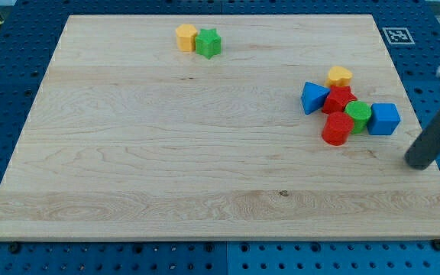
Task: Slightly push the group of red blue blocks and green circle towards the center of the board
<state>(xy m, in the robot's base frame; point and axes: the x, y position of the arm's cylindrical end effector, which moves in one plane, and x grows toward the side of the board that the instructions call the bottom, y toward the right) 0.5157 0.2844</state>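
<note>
Hovering just right of the blue cube (pixel 385 118), my tip (pixel 417 163), red, green, blue cluster touching

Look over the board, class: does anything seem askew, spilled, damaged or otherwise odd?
Nothing stands out. The board looks undamaged. The blue triangle, two red blocks, green circle, blue cube and a yellow block cluster at the view's right. A yellow hexagon and green star sit at the top. My tip rests right of the cluster.
</note>
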